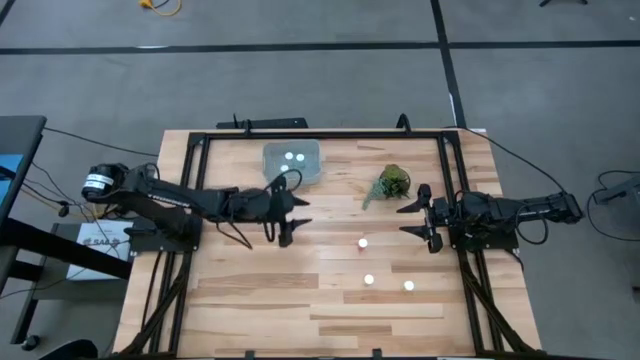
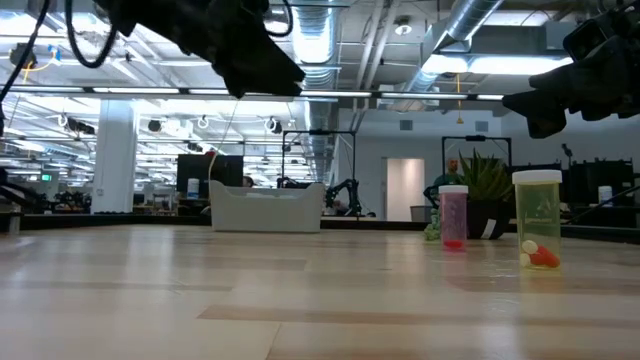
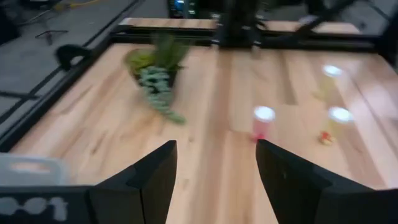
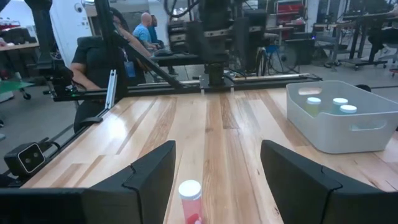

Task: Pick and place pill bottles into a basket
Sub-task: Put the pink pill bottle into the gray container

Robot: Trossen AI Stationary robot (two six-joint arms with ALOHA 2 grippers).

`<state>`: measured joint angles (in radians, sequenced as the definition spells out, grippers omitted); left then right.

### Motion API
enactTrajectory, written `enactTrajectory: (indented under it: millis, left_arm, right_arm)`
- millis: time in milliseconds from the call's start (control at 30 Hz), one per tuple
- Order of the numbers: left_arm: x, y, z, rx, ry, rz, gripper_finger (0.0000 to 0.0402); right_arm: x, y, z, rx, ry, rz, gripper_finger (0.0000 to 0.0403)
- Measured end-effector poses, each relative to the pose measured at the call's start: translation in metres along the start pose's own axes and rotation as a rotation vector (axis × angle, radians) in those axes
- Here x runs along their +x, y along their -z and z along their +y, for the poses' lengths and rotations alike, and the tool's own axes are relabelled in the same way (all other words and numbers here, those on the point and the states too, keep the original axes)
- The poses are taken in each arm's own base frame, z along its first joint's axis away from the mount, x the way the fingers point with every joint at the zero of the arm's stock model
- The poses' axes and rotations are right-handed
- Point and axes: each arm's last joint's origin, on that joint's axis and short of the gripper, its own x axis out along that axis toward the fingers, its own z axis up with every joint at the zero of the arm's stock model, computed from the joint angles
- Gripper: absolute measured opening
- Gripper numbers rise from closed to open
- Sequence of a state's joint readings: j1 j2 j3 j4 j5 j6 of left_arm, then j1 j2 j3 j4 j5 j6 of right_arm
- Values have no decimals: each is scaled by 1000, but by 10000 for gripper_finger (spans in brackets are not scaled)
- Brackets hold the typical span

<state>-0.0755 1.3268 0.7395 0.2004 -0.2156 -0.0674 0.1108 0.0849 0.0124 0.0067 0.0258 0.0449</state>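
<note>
The pale basket [image 1: 291, 160] stands at the table's far middle with white-capped pill bottles [image 4: 339, 103] inside it. Three more pill bottles stand upright on the table: one [image 1: 363, 242] between the grippers and two [image 1: 369, 280] [image 1: 409, 286] nearer the front edge. My left gripper [image 1: 295, 218] is open and empty, just on the near side of the basket, facing the pink-tinted bottle [image 3: 263, 121]. My right gripper [image 1: 413, 218] is open and empty at the right, facing the same bottle [image 4: 189, 198].
A potted green plant stands to the right of the basket, close to my right gripper's far finger. A black frame [image 1: 320, 135] runs along the table's edges. People sit beyond the table in the right wrist view [image 4: 99, 56].
</note>
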Motion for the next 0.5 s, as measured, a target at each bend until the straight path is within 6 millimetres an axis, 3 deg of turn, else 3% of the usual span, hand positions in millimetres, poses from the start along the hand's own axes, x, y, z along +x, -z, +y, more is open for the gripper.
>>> enactTrajectory:
  millis: [233, 367, 500]
  left_arm:
    - [-13, -8, -19, 121, 83, -78, 208]
    - [-32, -15, -13, 138, 114, -159, 208]
    - [-58, -5, -2, 114, 133, -259, 208]
  right_arm:
    - [0, 0, 0, 0, 0, 0, 230]
    - [0, 0, 0, 0, 0, 0, 230]
    - [0, 0, 0, 0, 0, 0, 230]
